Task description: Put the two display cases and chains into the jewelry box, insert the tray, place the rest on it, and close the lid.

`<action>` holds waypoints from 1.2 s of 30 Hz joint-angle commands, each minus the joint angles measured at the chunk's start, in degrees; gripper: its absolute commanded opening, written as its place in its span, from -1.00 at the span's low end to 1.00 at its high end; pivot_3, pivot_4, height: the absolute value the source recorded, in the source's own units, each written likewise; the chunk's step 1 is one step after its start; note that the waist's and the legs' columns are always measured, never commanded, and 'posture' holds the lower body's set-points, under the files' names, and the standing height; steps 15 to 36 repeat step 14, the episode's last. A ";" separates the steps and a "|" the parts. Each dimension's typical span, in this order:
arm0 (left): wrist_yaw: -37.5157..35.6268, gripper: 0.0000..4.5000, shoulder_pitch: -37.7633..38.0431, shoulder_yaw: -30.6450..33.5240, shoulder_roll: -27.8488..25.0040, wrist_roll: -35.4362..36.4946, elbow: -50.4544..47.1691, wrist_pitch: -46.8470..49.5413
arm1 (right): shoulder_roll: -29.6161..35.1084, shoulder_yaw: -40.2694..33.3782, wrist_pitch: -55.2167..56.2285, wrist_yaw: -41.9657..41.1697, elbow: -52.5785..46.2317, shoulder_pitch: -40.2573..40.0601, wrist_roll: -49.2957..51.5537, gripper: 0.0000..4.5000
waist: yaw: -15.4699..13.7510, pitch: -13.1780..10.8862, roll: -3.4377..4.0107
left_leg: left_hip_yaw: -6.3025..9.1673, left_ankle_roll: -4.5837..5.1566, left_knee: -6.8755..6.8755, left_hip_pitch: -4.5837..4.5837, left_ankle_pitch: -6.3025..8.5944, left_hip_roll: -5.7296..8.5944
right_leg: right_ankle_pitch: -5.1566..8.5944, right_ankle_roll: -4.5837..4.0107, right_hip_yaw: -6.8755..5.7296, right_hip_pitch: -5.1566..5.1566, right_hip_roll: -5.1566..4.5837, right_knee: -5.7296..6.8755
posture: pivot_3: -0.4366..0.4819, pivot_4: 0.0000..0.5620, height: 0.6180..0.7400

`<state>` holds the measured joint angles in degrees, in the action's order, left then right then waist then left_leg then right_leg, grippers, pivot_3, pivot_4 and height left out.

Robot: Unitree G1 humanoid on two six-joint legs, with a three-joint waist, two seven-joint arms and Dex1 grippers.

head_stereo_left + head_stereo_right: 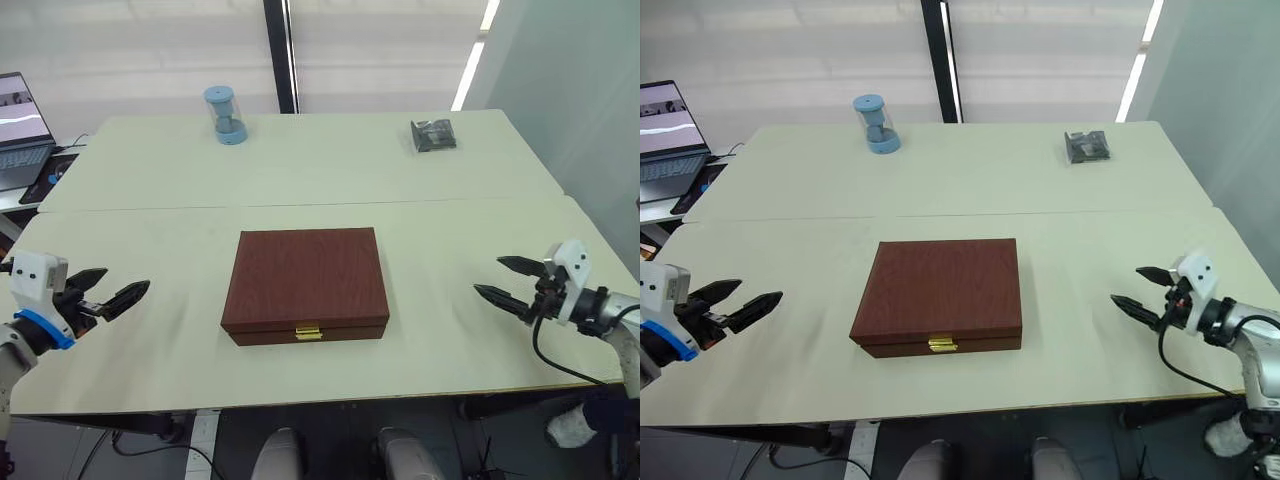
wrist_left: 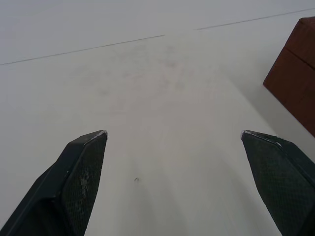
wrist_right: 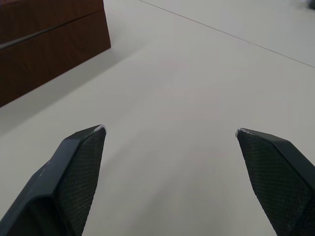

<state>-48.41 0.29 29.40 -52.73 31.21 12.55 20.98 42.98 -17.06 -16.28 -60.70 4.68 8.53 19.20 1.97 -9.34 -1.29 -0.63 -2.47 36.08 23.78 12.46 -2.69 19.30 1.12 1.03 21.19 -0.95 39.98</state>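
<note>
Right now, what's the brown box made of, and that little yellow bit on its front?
The jewelry box looks like wood or a wood-look covering: reddish-brown, matte, with faint grain on its closed lid. It could be a printed finish; the pictures can't settle that. The clasp looks like metal with a gold finish, since it is small, yellow and shiny.

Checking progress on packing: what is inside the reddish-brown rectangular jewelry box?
That cannot be seen: the reddish-brown rectangular jewelry box is closed, its flat lid down and the small gold clasp at the front, hiding the contents.
</note>
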 commanded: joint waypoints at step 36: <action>-3.65 1.00 -0.32 1.82 -2.19 -3.30 -0.49 0.21 | 2.53 -1.26 3.79 1.25 3.46 1.46 1.02 0.99 | -0.14 0.00 0.00 | 0.00 0.00 0.01 0.00 0.00 0.01 | 0.00 0.00 0.00 -0.01 -0.03 0.01 | -0.05 -0.47 1.00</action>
